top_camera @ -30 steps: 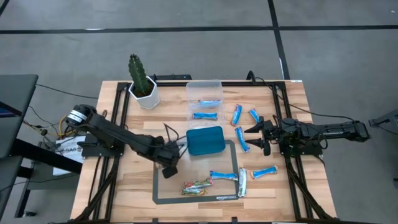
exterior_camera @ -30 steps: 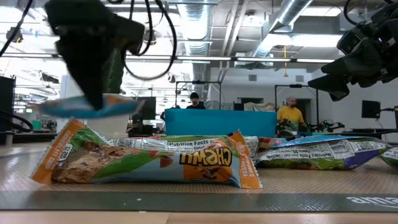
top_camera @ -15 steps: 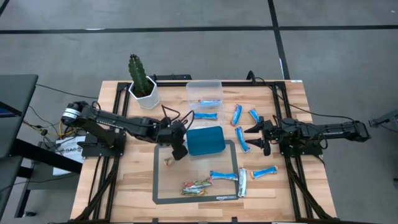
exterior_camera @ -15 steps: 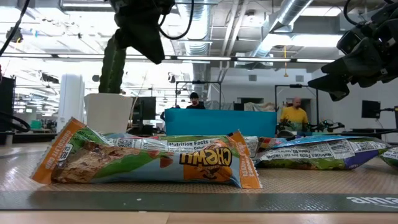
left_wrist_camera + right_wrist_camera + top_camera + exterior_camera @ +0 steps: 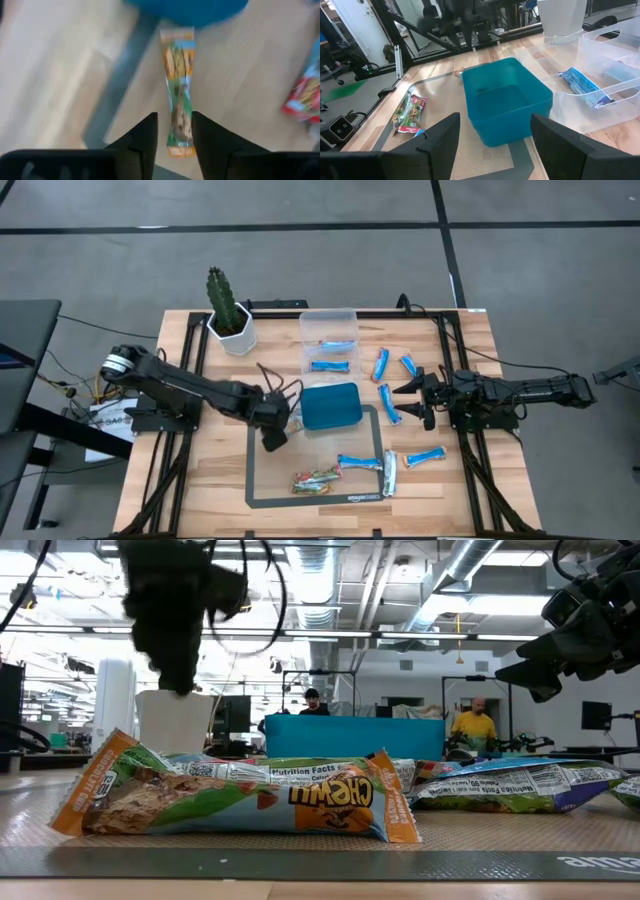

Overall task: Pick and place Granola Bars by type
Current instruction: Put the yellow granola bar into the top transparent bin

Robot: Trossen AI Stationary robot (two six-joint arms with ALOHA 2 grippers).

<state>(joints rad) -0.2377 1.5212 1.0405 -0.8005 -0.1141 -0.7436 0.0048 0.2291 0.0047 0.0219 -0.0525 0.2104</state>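
Observation:
A tan-orange and green granola bar (image 5: pixel 178 90) lies flat by the grey mat's left edge, one end toward the teal tray (image 5: pixel 330 405). My left gripper (image 5: pixel 175 132) hovers over it, open, one finger on each side of its near end. In the high view the left gripper (image 5: pixel 272 436) hides part of the bar. In the low view the left gripper (image 5: pixel 178 680) hangs above the table. Blue bars (image 5: pixel 360 462) lie around the tray, and multicoloured bars (image 5: pixel 315 479) lie on the mat. My right gripper (image 5: pixel 412 395) waits open, right of the tray.
A clear bin (image 5: pixel 328 340) with blue bars stands behind the tray, and a potted cactus (image 5: pixel 228 315) is at the far left. More blue bars (image 5: pixel 381 364) lie between the bin and the right arm. Multicoloured bars (image 5: pixel 240 795) fill the low view's foreground. People stand in the room beyond.
One second ago a bar hung from my left gripper just above the table. Half a second ago that bar lay by the mat's left edge, and the gripper had let go, risen and moved toward the teal tray. It has now come back down over the bar.

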